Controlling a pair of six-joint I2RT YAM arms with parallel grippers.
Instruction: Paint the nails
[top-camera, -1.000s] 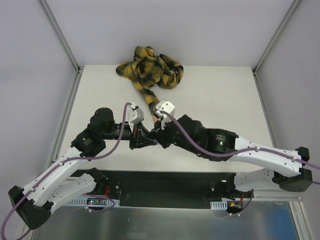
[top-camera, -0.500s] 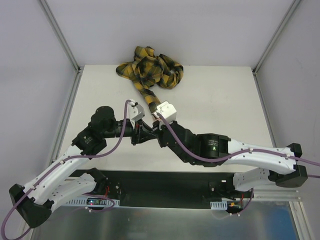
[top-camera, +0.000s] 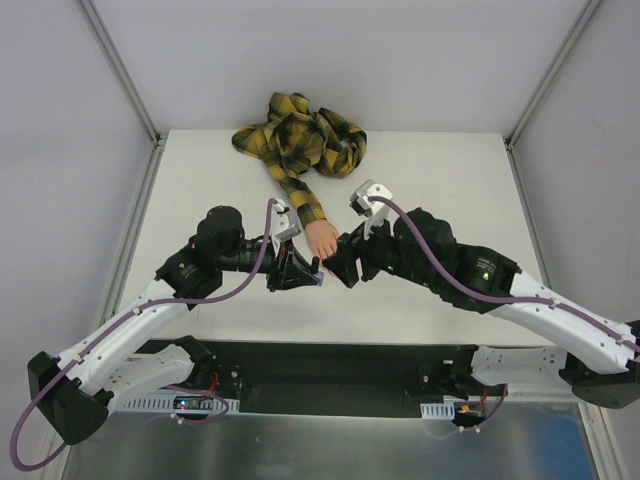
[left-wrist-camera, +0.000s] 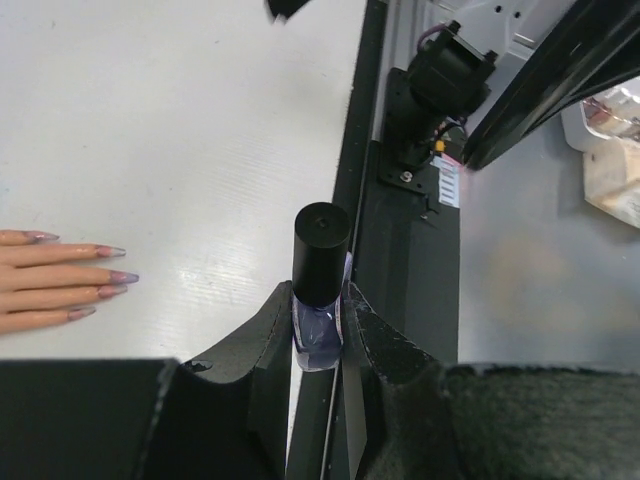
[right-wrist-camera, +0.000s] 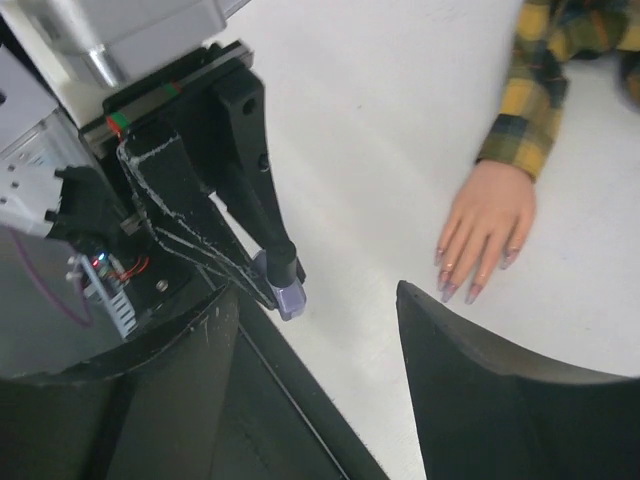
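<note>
Left gripper (left-wrist-camera: 320, 318) is clamped on the polish bottle (left-wrist-camera: 318, 345), cap (left-wrist-camera: 321, 250) on; right gripper (right-wrist-camera: 313, 290) gapes empty just right of it. I'd square those jaws on the cap before twisting (the nails (right-wrist-camera: 470, 296) lie just on its far side, mid-table).

surface: white matte table (top-camera: 440, 190), seen from above, lightly scuffed in the wrist views
near edge: bounded by a black strip (top-camera: 330, 365) running the full width
far edge: a yellow-black plaid sleeve (top-camera: 300, 135) is heaped at centre-left, bunched and folded over itself
sleeve run: one narrow length is laid from the heap toward the table's middle, ending at a cuff
on table, middle: a peach mannequin hand (top-camera: 322, 238) is laid flat, palm down, fingers slightly spread and pointed at the near edge
nails (left-wrist-camera: 122, 277): long, pointed, pinkish-purple, resting on the surface
rest of surface: nothing else can be made out lying on it
</note>
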